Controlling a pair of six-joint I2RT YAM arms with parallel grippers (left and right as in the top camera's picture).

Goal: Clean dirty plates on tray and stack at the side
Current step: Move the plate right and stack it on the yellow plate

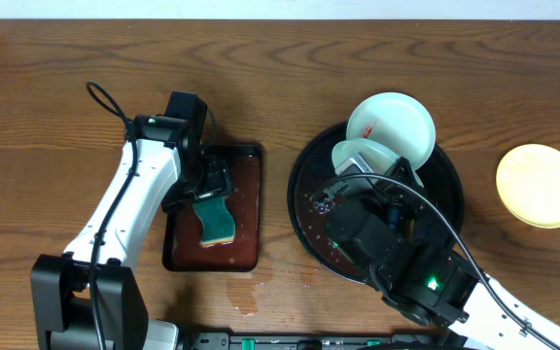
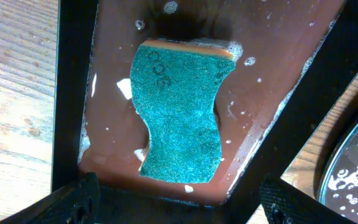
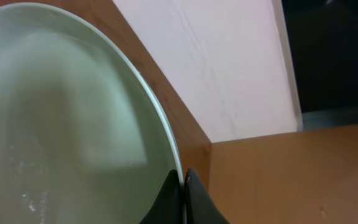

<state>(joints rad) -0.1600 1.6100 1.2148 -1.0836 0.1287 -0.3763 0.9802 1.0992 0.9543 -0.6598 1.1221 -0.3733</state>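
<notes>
- Your left gripper [image 1: 205,190] hangs with fingers apart above the sponge [image 2: 182,118], which lies with its long axis far-to-near in the red-brown tray [image 1: 246,175].
- Your right gripper [image 3: 182,186] pinches the rim of a mint plate [image 1: 363,156], tilted over the black tray [image 1: 304,209].
- A red-smeared plate [image 1: 397,126] rests across the black tray's far rim.
- The yellow plate [image 1: 541,185] lies flat on the tabletop [image 1: 47,97].

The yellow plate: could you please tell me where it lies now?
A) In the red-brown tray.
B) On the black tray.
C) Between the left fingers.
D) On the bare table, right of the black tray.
D: the yellow plate lies on the wooden table, clear of the black tray.
</notes>
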